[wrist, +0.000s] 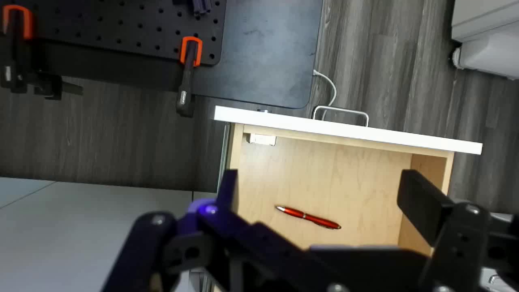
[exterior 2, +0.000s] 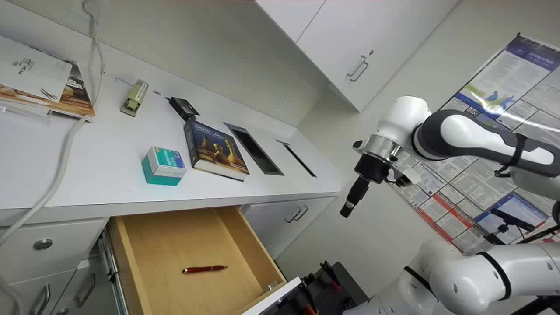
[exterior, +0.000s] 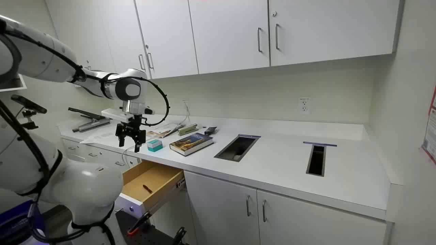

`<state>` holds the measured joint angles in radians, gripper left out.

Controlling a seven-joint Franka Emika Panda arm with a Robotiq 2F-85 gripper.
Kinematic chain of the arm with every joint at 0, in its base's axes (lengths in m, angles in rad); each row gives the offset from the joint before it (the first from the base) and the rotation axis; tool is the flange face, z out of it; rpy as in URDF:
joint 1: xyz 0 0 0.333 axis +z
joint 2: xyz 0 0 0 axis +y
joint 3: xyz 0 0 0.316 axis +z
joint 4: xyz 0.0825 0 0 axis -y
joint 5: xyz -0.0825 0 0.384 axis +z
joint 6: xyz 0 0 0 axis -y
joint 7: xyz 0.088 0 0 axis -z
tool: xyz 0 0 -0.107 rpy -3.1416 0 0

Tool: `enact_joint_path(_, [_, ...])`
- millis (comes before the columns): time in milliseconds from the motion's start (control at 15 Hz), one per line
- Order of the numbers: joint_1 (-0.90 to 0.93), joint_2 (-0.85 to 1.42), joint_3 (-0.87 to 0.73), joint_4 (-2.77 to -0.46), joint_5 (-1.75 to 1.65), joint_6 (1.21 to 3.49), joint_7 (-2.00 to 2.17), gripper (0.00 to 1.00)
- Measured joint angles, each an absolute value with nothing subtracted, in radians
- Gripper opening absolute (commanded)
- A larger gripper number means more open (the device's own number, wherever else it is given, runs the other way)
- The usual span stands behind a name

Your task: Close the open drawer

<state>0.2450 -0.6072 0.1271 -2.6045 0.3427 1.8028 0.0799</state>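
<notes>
The drawer [exterior: 153,175] is pulled out from under the white counter. Its tan inside also shows in an exterior view [exterior 2: 175,240]. Its white front panel [wrist: 344,130], with a metal bar handle [wrist: 340,109], runs across the wrist view. A red pen [wrist: 308,217] lies on the drawer's bottom and shows in both exterior views. My gripper [exterior: 129,146] is open and empty, in the air above the drawer and apart from it. It points down in an exterior view [exterior 2: 347,210]. In the wrist view my gripper's fingers [wrist: 319,182] are wide apart, with the drawer below.
A thick book [exterior: 191,143] and a teal-and-white box [exterior: 155,145] lie on the counter [exterior: 272,163] near its edge. A black table [wrist: 267,52] with orange-tipped clamps [wrist: 190,52] stands close to the drawer front. Cabinet doors [exterior: 224,204] are beside the drawer.
</notes>
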Motion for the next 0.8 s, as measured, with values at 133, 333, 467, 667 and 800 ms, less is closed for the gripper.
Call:
enact_joint_path(133, [0.245,-0.607,0.127,-2.604,0.343,1.803,0.08,1.0])
enact_joint_path(333, [0.245,-0.607,0.127,-2.604,0.343,1.803,0.08,1.0])
enact_joint_path(467, [0.244,-0.607,0.127,-2.604,0.343,1.803,0.08,1.0])
enact_joint_path(667, [0.256,-0.601,0.168,-2.602,0.343,1.809,0.041,1.0])
enact_joint_path(800, [0.29,-0.575,0.236,-2.596,0.342,1.843,0.021,1.0])
